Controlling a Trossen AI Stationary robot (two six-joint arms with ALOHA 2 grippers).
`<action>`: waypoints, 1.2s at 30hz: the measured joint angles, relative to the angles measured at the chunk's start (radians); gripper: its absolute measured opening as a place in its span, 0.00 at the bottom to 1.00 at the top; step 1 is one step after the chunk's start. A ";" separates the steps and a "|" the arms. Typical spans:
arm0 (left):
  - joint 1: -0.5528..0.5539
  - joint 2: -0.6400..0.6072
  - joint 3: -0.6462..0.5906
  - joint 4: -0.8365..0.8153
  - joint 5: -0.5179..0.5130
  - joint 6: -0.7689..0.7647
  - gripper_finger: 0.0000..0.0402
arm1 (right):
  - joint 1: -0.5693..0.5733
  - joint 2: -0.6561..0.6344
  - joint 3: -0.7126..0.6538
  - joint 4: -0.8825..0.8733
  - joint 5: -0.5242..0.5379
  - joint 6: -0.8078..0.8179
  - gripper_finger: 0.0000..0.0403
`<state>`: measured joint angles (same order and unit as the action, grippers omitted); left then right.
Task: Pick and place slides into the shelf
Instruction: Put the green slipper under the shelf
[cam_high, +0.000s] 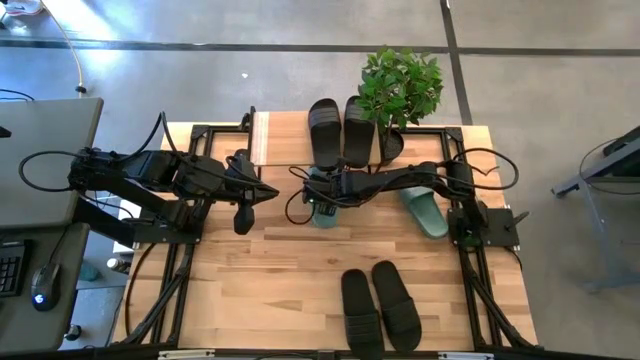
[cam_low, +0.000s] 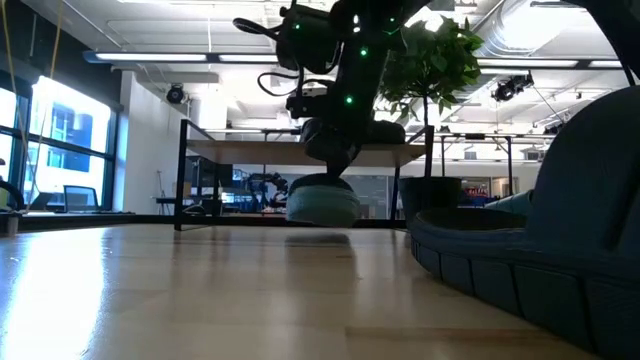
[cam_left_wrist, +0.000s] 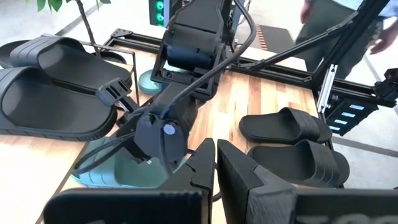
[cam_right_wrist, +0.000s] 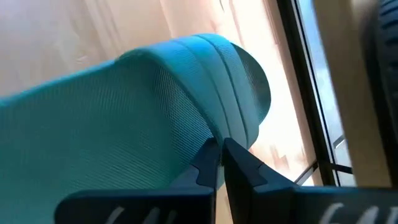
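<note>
My right gripper (cam_high: 322, 192) reaches in from the table's right to the middle and is shut on a sage-green slide (cam_high: 325, 212), which also shows in the low view (cam_low: 322, 205). The second green slide (cam_high: 425, 212) lies flat on the table under the right arm. One black pair (cam_high: 340, 130) lies at the shelf (cam_high: 262, 138) at the far edge. The other black pair (cam_high: 380, 305) lies flat near the front edge. My left gripper (cam_high: 243, 218) hangs shut and empty left of the held slide. My right gripper pinches the green slide's ribbed strap (cam_right_wrist: 214, 130) between its two fingers, whose tips (cam_right_wrist: 208, 158) stand close together on it. The fingers slant down from the table's right. The slide sits low under the gripper (cam_low: 322, 205); I cannot tell whether it touches the table.
A potted plant (cam_high: 400, 90) stands at the far right, beside the far black pair. The shelf's plank and thin black legs (cam_low: 182, 175) show beyond the held slide. A person (cam_left_wrist: 348, 25) stands beyond the table. Bare wood (cam_high: 280, 280) lies at the near left.
</note>
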<state>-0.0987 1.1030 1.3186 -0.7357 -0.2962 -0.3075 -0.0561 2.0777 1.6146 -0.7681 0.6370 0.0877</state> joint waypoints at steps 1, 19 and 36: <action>0.000 0.000 0.000 0.000 0.000 0.000 0.02 | -0.003 0.000 0.000 0.000 -0.002 -0.001 0.00; 0.000 0.000 0.000 0.000 0.000 0.000 0.02 | -0.008 -0.002 0.000 0.010 -0.088 -0.042 0.11; 0.000 0.000 0.000 0.000 -0.001 0.012 0.02 | 0.019 -0.002 0.000 0.012 -0.066 -0.036 0.20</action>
<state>-0.0989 1.1030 1.3186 -0.7353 -0.2974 -0.2951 -0.0366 2.0754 1.6150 -0.7565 0.5708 0.0520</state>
